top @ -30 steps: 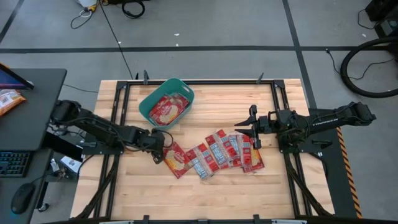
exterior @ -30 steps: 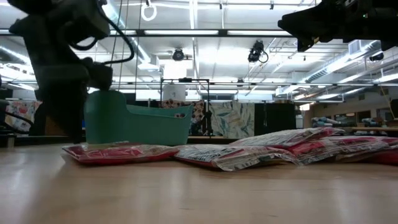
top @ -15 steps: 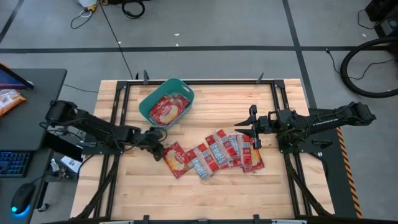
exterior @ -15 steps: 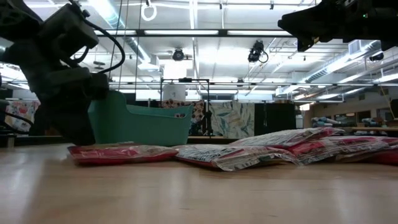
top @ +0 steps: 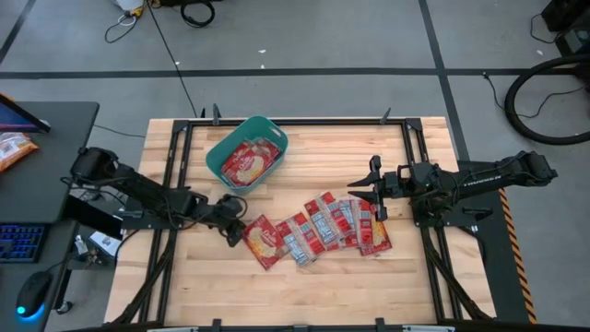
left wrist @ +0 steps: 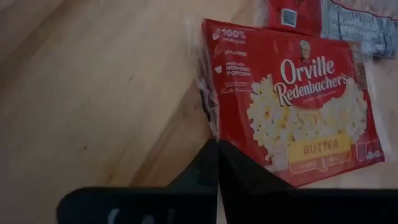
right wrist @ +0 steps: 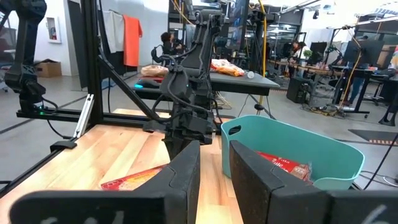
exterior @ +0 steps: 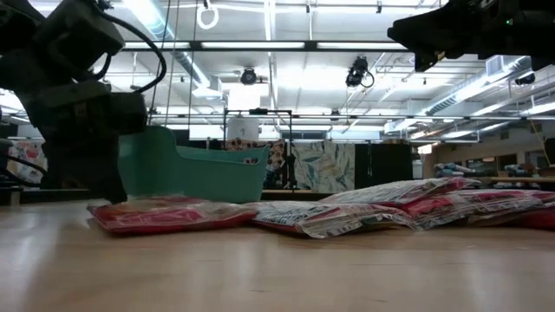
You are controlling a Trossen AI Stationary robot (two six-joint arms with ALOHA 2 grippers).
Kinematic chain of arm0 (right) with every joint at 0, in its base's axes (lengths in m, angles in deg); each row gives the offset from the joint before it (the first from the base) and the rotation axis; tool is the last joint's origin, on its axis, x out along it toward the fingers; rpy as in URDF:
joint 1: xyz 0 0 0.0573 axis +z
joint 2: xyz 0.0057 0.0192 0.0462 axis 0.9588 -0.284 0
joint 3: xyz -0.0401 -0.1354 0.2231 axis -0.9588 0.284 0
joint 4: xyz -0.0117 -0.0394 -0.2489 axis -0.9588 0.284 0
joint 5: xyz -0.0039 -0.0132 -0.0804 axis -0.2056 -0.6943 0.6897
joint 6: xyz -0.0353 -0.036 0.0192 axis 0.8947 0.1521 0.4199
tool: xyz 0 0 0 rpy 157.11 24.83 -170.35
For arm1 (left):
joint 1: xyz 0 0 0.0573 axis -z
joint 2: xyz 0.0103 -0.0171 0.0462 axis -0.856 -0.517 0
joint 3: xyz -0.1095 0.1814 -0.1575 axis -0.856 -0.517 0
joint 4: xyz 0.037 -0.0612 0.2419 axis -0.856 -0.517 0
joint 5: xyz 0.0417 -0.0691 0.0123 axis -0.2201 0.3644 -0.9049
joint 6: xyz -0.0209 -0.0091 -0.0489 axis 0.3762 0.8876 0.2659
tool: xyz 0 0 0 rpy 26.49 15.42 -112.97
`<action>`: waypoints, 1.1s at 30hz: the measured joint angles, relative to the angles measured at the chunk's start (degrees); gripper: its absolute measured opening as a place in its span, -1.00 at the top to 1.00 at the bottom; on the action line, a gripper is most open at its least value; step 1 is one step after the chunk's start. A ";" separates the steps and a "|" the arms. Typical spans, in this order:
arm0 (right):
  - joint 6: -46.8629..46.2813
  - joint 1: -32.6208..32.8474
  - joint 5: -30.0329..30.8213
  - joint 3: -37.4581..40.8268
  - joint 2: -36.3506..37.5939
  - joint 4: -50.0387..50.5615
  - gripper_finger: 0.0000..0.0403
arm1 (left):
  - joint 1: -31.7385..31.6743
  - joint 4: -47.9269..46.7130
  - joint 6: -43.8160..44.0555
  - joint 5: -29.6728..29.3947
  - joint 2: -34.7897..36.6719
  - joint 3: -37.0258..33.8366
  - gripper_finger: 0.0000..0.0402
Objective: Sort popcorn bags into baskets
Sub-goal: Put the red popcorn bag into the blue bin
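From above, you see the teal basket [top: 247, 153] near the table's [top: 415, 267] back edge with red popcorn bags [top: 245, 164] inside it, and a fanned row of popcorn bags [top: 324, 224] flat on the wood in front of it. Your left gripper [top: 234, 225] sits low at the left end of that row, just beside the outermost bag [top: 262, 239]. Your right gripper [top: 374, 199] waits above the row's right end, its fingers a narrow gap apart.

At table height, you see the left arm [exterior: 74, 104] standing in front of the basket [exterior: 195, 171], with the nearest bag [exterior: 160, 213] flat beside its base.

Through the left wrist camera, your fingers [left wrist: 217, 171] are pressed together into 1 point, pinching the edge of the butter bag [left wrist: 292, 102].

Through the right wrist camera, you see the 2 fingers [right wrist: 186, 171] slightly parted, the basket [right wrist: 292, 149] and left arm beyond
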 joint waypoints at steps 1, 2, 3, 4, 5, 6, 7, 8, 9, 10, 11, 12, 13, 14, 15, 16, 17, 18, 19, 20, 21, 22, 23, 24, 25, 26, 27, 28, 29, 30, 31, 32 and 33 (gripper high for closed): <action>0.00 0.00 -0.01 0.00 0.00 0.00 0.55 | 0.15 -0.34 -0.20 -0.04 0.16 0.38 0.98; 0.00 0.00 0.01 0.00 0.00 0.02 0.55 | 0.23 -0.60 -0.69 -0.09 0.35 1.01 0.98; 0.00 0.00 0.01 0.01 0.00 0.02 0.55 | 0.24 -1.08 -1.72 -0.15 0.53 2.02 0.98; 0.00 0.00 -0.01 -0.01 0.00 0.02 0.55 | 0.17 -1.98 -2.96 -0.31 0.63 3.36 0.98; 0.00 0.00 0.01 -0.01 0.00 0.02 0.55 | 0.11 -3.26 -5.04 -0.38 0.64 5.03 0.98; 0.00 0.00 -0.01 -0.01 0.00 0.02 0.55 | 0.07 -4.77 -7.40 -0.37 0.64 6.82 0.98; 0.00 0.00 0.01 -0.01 0.00 0.00 0.55 | 0.07 -6.67 -10.30 -0.53 0.67 9.00 0.99; -0.03 0.00 0.01 -0.01 0.00 0.01 0.55 | 0.07 -8.89 -13.10 -0.95 0.83 11.20 0.99; -0.10 0.00 0.01 0.00 0.00 0.00 0.55 | 0.07 -11.58 -15.97 -1.61 0.96 13.86 0.99; -0.13 0.00 -0.01 -0.01 0.00 0.00 0.55 | 0.09 -14.72 -18.60 -2.81 0.97 16.60 0.99; -0.13 0.00 -0.01 -0.01 0.00 0.00 0.55 | 0.09 -18.30 -21.05 -4.31 0.97 19.35 0.99; -0.13 0.00 0.01 0.00 0.00 0.00 0.55 | 0.09 -22.15 -23.13 -6.06 0.97 22.05 0.99; -0.13 0.00 0.01 -0.01 0.00 0.00 0.55 | 0.07 -26.03 -25.06 -8.06 0.97 24.71 0.99; -0.13 0.00 0.01 -0.01 0.00 0.00 0.55 | 0.04 -29.35 -26.90 -10.25 0.97 27.26 0.99; -0.12 0.00 0.01 0.01 0.00 0.00 0.55 | 0.02 -31.91 -28.67 -12.49 0.97 29.60 0.99; -0.08 0.00 -0.01 -0.01 0.00 0.00 0.55 | 0.02 -33.96 -30.65 -14.96 0.97 31.81 0.99; -0.07 0.00 0.01 -0.01 0.00 0.01 0.55 | 0.02 -35.90 -32.66 -17.15 0.97 33.87 0.99; -0.08 0.00 0.01 -0.01 0.00 0.02 0.55 | 0.03 -37.03 -34.82 -19.21 0.97 35.66 0.99; -0.07 0.00 0.01 -0.01 0.00 0.00 0.55 | 0.02 -37.87 -37.21 -21.03 0.97 37.21 0.99; -0.04 0.00 0.01 0.00 0.00 0.00 0.55 | -0.16 -38.20 -39.88 -22.73 0.97 38.56 0.99; -0.04 0.00 0.01 0.01 0.00 0.00 0.55 | -0.42 -38.14 -42.40 -24.17 0.99 39.50 0.99; -0.03 0.00 0.01 -0.01 0.00 0.02 0.55 | -0.77 -38.24 -44.51 -25.18 0.99 40.18 0.99; -0.04 0.00 0.01 -0.01 0.00 0.02 0.55 | -1.24 -38.43 -46.64 -26.14 0.99 40.81 1.00; -0.03 0.00 0.01 -0.01 0.00 0.02 0.55 | -1.68 -38.58 -48.35 -26.93 0.98 41.36 1.00; -0.02 0.00 0.01 -0.01 0.00 0.02 0.55 | -2.17 -38.46 -50.13 -27.63 0.97 41.84 1.00; -0.02 0.00 0.01 -0.01 0.00 0.02 0.55 | -2.67 -38.36 -51.88 -28.41 0.98 42.36 1.00; -0.04 0.00 0.01 -0.01 0.00 0.02 0.55 | -3.11 -38.30 -53.61 -29.40 0.99 42.72 1.00; -0.02 0.00 0.01 -0.01 0.00 0.02 0.55 | -3.51 -38.37 -55.21 -30.39 0.99 43.08 1.00; -0.02 0.00 0.01 0.01 0.00 0.04 0.55 | -3.89 -38.45 -56.88 -31.47 0.99 43.39 1.00; -0.02 0.00 0.01 -0.01 0.00 0.03 0.55 | -4.28 -38.48 -58.75 -32.39 0.99 43.76 1.00; 0.00 0.00 0.01 -0.01 0.00 0.06 0.55 | -4.71 -38.46 -60.53 -33.09 1.02 44.11 1.00; 0.00 0.00 0.01 -0.01 0.00 0.10 0.55 | -5.18 -38.68 -62.04 -33.57 1.20 44.38 1.00; 0.00 0.00 0.01 0.00 0.00 0.14 0.55 | -5.67 -39.23 -63.27 -34.12 1.43 44.59 1.00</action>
